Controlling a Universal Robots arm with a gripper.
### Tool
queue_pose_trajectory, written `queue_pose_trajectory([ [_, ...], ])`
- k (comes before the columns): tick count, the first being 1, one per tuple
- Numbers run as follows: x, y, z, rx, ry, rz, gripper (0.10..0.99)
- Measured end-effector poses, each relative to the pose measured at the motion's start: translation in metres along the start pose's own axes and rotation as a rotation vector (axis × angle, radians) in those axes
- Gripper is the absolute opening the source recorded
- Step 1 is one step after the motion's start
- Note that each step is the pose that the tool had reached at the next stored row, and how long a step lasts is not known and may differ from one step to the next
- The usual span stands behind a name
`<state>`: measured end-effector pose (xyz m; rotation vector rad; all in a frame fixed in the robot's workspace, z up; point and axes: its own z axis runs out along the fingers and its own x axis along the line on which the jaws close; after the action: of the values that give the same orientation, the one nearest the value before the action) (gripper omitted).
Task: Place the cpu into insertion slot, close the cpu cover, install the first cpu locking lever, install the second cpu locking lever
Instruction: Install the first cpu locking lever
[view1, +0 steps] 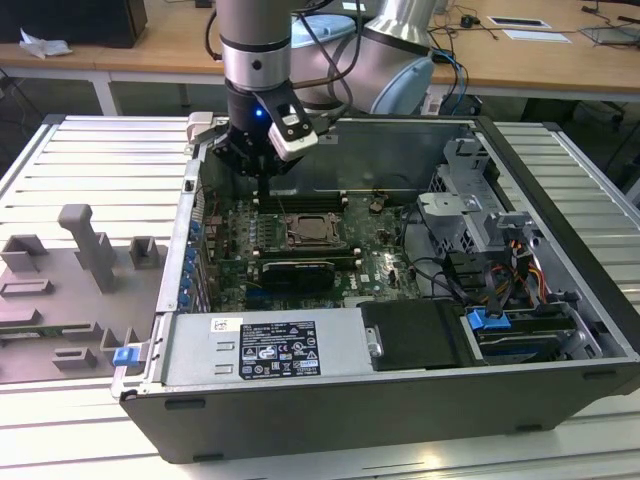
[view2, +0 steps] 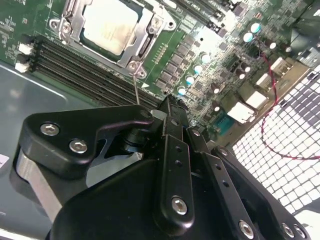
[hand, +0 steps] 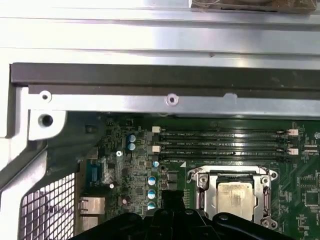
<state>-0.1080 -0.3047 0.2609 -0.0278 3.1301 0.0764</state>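
Lying flat (face up): cpu (view2: 109, 25)

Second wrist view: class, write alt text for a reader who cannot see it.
The cpu lies on the green motherboard, framed by the cpu cover. The black gripper looms in the foreground, close to a thin metal lever rising beside the cover.

Above the cpu (view1: 312, 232): open from overhead.
Far side of the cpu: tool (view1: 262, 182) hangs by the memory slots (view1: 310, 203), close to the case wall (view1: 380, 150).
Exterior view's right of the cpu: cables (view1: 440, 275) and drive cage (view1: 470, 200).
Near side of the cpu: black card (view1: 295, 272), then power supply (view1: 265, 350).
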Motion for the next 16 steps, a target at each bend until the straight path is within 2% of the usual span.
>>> queue_pose_trajectory([
  [11,0.0007,0.0105,0.0039,0.000,0.0000,0.000,0.106],
  [16,-0.0040,0.0117,0.0044,0.001,0.0000,0.000,0.106],
])
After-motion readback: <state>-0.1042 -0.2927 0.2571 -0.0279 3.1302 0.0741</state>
